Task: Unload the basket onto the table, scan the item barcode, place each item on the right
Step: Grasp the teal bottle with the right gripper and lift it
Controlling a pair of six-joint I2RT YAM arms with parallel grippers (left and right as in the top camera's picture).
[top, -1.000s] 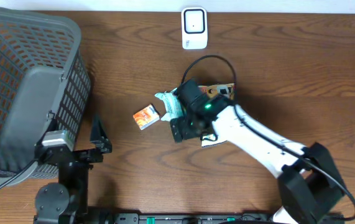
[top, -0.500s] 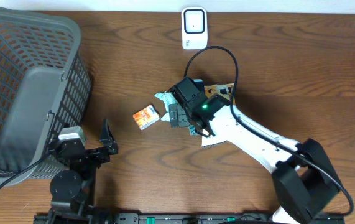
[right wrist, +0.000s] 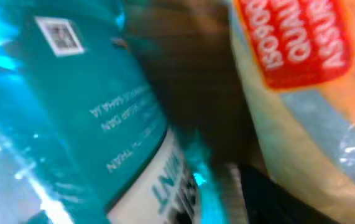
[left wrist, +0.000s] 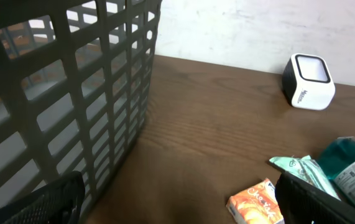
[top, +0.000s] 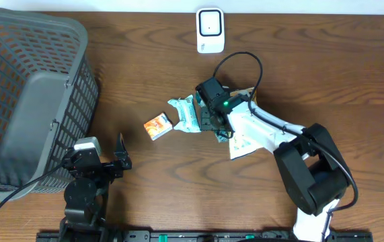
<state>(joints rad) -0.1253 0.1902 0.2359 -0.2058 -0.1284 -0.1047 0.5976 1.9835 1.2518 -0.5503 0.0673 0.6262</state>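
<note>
Your right gripper [top: 204,121] sits on the teal plastic packet [top: 183,113] mid-table, just right of the pale mint packet; can't tell if its fingers are pinching. Left gripper [top: 118,156] hangs spread wide. Grab an edge so the barcode stays uncovered for the far white scanner [top: 210,30].

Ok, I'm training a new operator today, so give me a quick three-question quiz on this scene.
1. True or false: the orange box lies on the table, outside the basket.
2. Which is nearest the right gripper? A the scanner; B the teal packet; C the basket.
3. Is the left gripper holding anything?
Key: 1 true; 2 B; 3 no, it is open and empty.
</note>
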